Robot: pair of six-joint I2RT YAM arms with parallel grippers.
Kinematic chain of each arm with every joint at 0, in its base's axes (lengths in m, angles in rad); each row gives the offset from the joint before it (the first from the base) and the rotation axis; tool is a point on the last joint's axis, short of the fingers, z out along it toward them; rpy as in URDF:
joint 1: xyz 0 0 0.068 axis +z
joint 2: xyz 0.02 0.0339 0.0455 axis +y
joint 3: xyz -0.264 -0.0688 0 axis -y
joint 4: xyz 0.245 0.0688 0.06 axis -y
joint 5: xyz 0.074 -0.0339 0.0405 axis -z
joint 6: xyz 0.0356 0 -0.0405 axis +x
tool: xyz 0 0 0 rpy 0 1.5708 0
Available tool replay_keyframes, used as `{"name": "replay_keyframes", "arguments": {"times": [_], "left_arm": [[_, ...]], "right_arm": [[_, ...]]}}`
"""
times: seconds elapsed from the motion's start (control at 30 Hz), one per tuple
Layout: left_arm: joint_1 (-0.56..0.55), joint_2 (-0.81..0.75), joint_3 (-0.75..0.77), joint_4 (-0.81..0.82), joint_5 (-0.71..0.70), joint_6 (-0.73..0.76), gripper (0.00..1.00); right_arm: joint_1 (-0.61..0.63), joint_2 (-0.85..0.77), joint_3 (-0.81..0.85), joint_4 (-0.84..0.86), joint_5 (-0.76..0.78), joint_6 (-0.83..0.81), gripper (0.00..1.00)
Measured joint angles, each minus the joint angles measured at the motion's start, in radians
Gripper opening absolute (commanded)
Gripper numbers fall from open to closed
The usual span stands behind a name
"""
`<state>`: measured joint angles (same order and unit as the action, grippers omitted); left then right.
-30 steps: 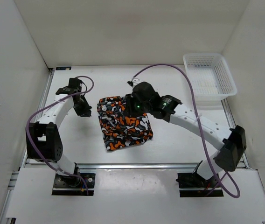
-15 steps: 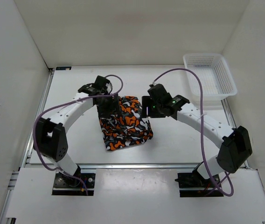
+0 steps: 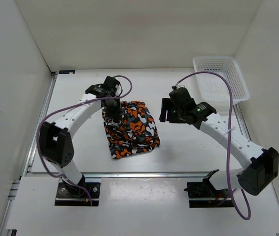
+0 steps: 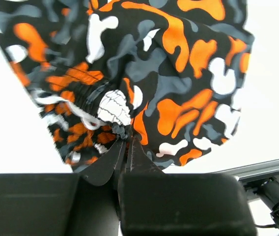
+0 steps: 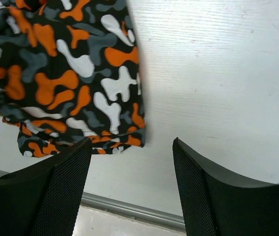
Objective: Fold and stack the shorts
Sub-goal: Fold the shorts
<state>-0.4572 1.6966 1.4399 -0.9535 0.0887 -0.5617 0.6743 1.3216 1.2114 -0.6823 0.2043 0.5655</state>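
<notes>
Here's the left gripper, down on the far-left corner of the shorts with its claw clamped on the cloth. From the left wrist you can see the two dark fingers pressed tight together, nipping a bunched fold of the gathered edge, with a white cord looping out just beside the pinch. The shorts themselves sit in the middle of the table as a rumpled, folded bundle, turned a little off square, with orange, grey and white blotches all over the black. The fabric near the grip is puckered, while the rest lies fairly flat. Over on the other side, the right gripper hangs just beside the right edge of the shorts, fingers spread wide apart and holding nothing. Its wrist view shows bare white table in the gap between them, the camouflage hem lying off to one side. The white mesh basket sits in the far right corner, well apart from the shorts and from both claws.
</notes>
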Motion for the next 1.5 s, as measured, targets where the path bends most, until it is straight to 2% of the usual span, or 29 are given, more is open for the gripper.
{"name": "replay_keyframes", "arguments": {"times": [0.17, 0.27, 0.3, 0.4, 0.47, 0.5, 0.53, 0.57, 0.6, 0.63, 0.67, 0.73, 0.83, 1.0, 1.1, 1.17, 1.2, 1.27, 1.3, 1.37, 1.43, 1.47, 1.5], "left_arm": [[0.044, -0.132, -0.024, -0.03, -0.05, 0.003, 0.1], [0.084, -0.149, -0.077, -0.029, -0.068, 0.011, 0.32], [0.097, -0.135, -0.098, -0.027, -0.077, 0.012, 0.55], [0.112, -0.076, -0.149, -0.023, -0.082, 0.021, 0.86], [0.112, -0.052, -0.175, -0.029, -0.082, 0.018, 0.9], [0.112, -0.051, -0.18, -0.038, -0.084, 0.016, 0.88], [0.112, -0.058, -0.18, -0.042, -0.086, 0.014, 0.77], [0.112, -0.069, -0.179, -0.041, -0.089, 0.011, 0.69], [0.112, -0.082, -0.176, -0.041, -0.091, 0.007, 0.6], [0.112, -0.098, -0.17, -0.04, -0.093, 0.005, 0.49], [0.112, -0.107, -0.164, -0.038, -0.095, 0.0, 0.29], [0.112, -0.113, -0.151, -0.026, -0.1, 0.003, 0.11], [0.113, -0.077, -0.15, 0.004, -0.106, 0.004, 0.11], [0.115, 0.083, -0.162, 0.062, -0.108, 0.009, 0.1], [0.115, 0.13, -0.178, 0.069, -0.108, 0.014, 0.1], [0.115, 0.132, -0.182, 0.07, -0.108, 0.026, 0.1], [0.115, 0.127, -0.182, 0.072, -0.108, 0.032, 0.1], [0.119, 0.115, -0.17, 0.051, -0.109, 0.052, 0.19], [0.121, 0.107, -0.153, 0.029, -0.109, 0.062, 0.32], [0.122, 0.075, -0.098, -0.024, -0.11, 0.085, 0.54], [0.122, 0.024, -0.006, -0.072, -0.117, 0.105, 0.81], [0.124, -0.012, 0.044, -0.088, -0.119, 0.112, 0.83], [0.125, -0.055, 0.092, -0.1, -0.121, 0.12, 0.92]], "right_arm": [[-0.014, -0.008, -0.003, -0.008, 0.01, -0.002, 0.71], [-0.014, -0.007, -0.015, -0.008, 0.008, -0.005, 0.7], [-0.014, -0.006, -0.019, -0.008, 0.005, -0.005, 0.7], [-0.014, -0.004, -0.03, -0.006, 0.002, -0.01, 0.7], [-0.014, 0.0, -0.032, -0.008, -0.005, -0.016, 0.63], [-0.014, 0.003, -0.032, -0.005, -0.01, -0.019, 0.57], [-0.014, 0.009, -0.032, -0.003, -0.021, -0.023, 0.51], [-0.01, 0.016, -0.032, 0.002, -0.032, -0.026, 0.34], [-0.006, 0.029, -0.032, 0.007, -0.042, -0.029, 0.28], [0.003, 0.048, -0.03, 0.011, -0.054, -0.025, 0.19], [0.015, 0.069, -0.027, 0.018, -0.063, -0.03, 0.15], [0.049, 0.141, -0.013, 0.046, -0.093, -0.025, 0.07], [0.1, 0.265, -0.006, 0.114, -0.141, -0.019, 0.06], [0.17, 0.478, -0.003, 0.196, -0.192, -0.011, 0.0], [0.18, 0.539, -0.003, 0.212, -0.197, 0.007, 0.0], [0.179, 0.526, -0.003, 0.212, -0.191, 0.019, 0.06], [0.179, 0.507, -0.003, 0.206, -0.179, 0.026, 0.19], [0.179, 0.438, -0.001, 0.175, -0.146, 0.036, 0.41], [0.18, 0.385, 0.006, 0.145, -0.121, 0.035, 0.71], [0.18, 0.279, 0.037, 0.102, -0.062, 0.038, 0.73], [0.182, 0.156, 0.073, 0.07, 0.014, 0.033, 0.84], [0.183, 0.092, 0.09, 0.056, 0.061, 0.033, 0.9], [0.184, 0.035, 0.099, 0.045, 0.109, 0.035, 0.96]]}}
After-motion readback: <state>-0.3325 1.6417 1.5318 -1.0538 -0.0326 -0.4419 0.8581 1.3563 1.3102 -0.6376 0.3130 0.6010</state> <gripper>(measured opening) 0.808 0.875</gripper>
